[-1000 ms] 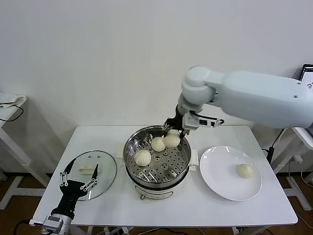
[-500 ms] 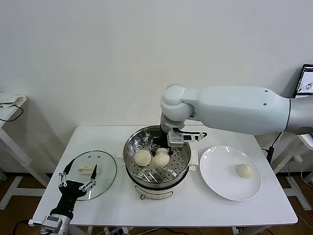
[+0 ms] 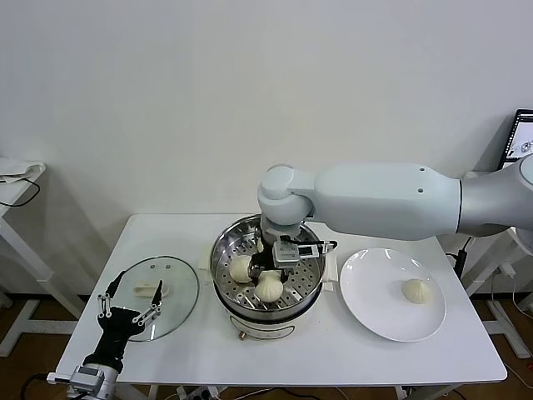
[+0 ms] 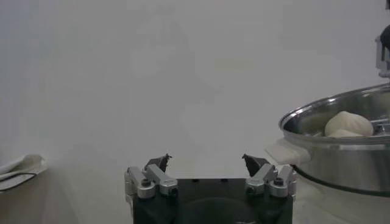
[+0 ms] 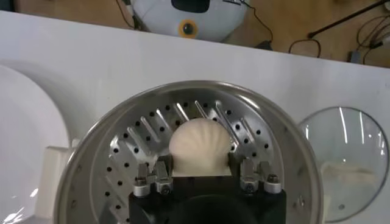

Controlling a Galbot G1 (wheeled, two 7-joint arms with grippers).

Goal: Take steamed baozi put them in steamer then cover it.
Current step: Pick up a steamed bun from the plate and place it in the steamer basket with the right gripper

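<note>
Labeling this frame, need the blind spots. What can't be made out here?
- Head view: right end effector fingertips, hidden by its own wrist; the bun it carries shows.
- Head view: a third bun in the steamer, if any, is behind the arm.
- Left wrist view: steamer cut by the edge.

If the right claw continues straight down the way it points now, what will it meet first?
Probably the perforated tray of the steamer. The right claw points down into the pot, shut on a baozi, so the bun's underside would likely touch the tray first. How much gap remains is hard to tell.
</note>
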